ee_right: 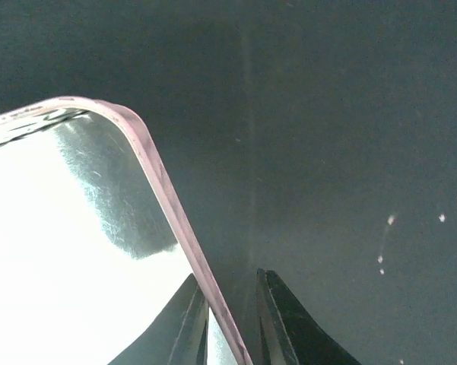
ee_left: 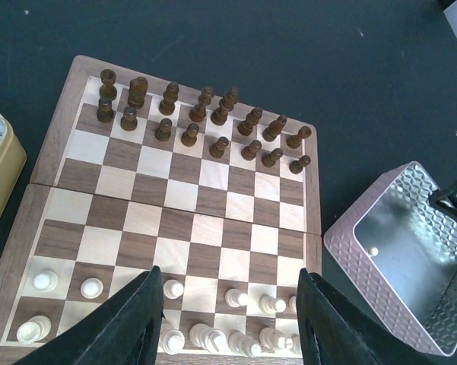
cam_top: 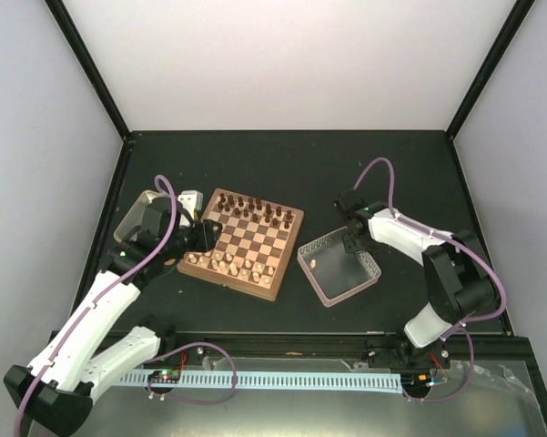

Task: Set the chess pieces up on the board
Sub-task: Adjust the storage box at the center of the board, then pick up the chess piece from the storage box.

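Observation:
The board (cam_top: pixel 255 244) (ee_left: pixel 205 228) lies left of centre. Dark chessmen (cam_top: pixel 255 211) (ee_left: pixel 205 114) fill its far two rows. Pale beige chess pieces (cam_top: pixel 232 264) (ee_left: pixel 236 296) stand along its near rows. One more pale piece (ee_left: pixel 373 250) lies inside the clear tray (cam_top: pixel 314 278) (ee_left: pixel 342 251). My left gripper (cam_top: pixel 205 235) (ee_left: pixel 228 272) hovers open over the board's near rows with nothing between its fingers. At the tray's far corner, my right gripper (cam_top: pixel 353 241) (ee_right: pixel 228 274) is moving over the rim (ee_right: pixel 160 182), partly open.
A yellow-rimmed metal tin (cam_top: pixel 132 214) (ee_left: pixel 4 163) sits left of the board, under the left arm. Beside it is a small white object (cam_top: pixel 191 197). Black posts and pale walls enclose the dark table.

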Robot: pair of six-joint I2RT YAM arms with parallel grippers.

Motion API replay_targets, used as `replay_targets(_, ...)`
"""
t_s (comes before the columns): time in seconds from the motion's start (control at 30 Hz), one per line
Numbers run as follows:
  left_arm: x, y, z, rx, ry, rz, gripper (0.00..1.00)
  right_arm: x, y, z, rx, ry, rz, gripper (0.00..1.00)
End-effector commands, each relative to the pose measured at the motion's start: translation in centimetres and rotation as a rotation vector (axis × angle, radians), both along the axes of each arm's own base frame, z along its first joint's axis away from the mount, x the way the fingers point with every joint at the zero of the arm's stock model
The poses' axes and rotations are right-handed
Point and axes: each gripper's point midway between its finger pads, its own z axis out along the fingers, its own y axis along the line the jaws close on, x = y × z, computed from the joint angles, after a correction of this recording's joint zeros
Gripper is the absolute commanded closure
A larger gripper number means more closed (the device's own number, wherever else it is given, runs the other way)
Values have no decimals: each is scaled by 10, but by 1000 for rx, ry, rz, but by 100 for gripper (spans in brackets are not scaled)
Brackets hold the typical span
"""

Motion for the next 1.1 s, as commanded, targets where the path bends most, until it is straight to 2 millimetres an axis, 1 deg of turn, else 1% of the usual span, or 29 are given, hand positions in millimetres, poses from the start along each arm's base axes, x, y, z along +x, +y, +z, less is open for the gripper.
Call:
replay_targets(0.0, 4, -4, 22, -33, -47, -15, 50, -12, -19, 3, 22, -37, -219, 81)
replay_targets(0.07, 5, -4, 23, -33, -47, -17, 50, -18, -22, 0, 34, -36, -262, 81)
replay_targets(0.13, 5, -5, 23, -36, -46, -18, 50, -21, -25, 2, 33, -44, -297, 80)
replay_targets(0.17, 5, -5, 22, -36, -44, -19, 50, -20, -26, 5, 34, -53, -308, 75)
replay_targets(0.23, 5, -5, 22, -37, -43, -20, 50, -14, -20, 21, 67, -95, -308, 71)
replay_targets(0.27, 5, -5, 21, -37, -42, -18, 50, -10, -15, 31, 92, -122, -299, 67)
replay_targets(0.37, 5, -4, 20, -37, -41, -10, 50, -4, 11, 64, 165, -191, -235, 57)
replay_targets(0.4, 6, -4, 20, -38, -41, -5, 49, -4, 23, 69, 196, -194, -203, 55)
replay_targets(0.47, 7, -3, 19, -41, -41, 5, 49, -7, 48, 72, 254, -179, -139, 53)
replay_targets(0.53, 8, -3, 19, -45, -40, 11, 49, -11, 70, 63, 290, -140, -84, 53)
replay_targets(0.63, 9, -3, 19, -55, -38, 23, 49, -18, 96, 45, 328, -78, -19, 58)
replay_targets(0.77, 11, -5, 23, -73, -41, 29, 49, -27, 121, 25, 397, -15, 52, 63)
replay_targets(0.9, 14, -7, 25, -98, -39, 42, 49, -37, 134, 13, 440, 24, 113, 62)
replay_targets(1.07, 18, -10, 25, -119, -16, 55, 49, -42, 138, -5, 419, 59, 157, 62)
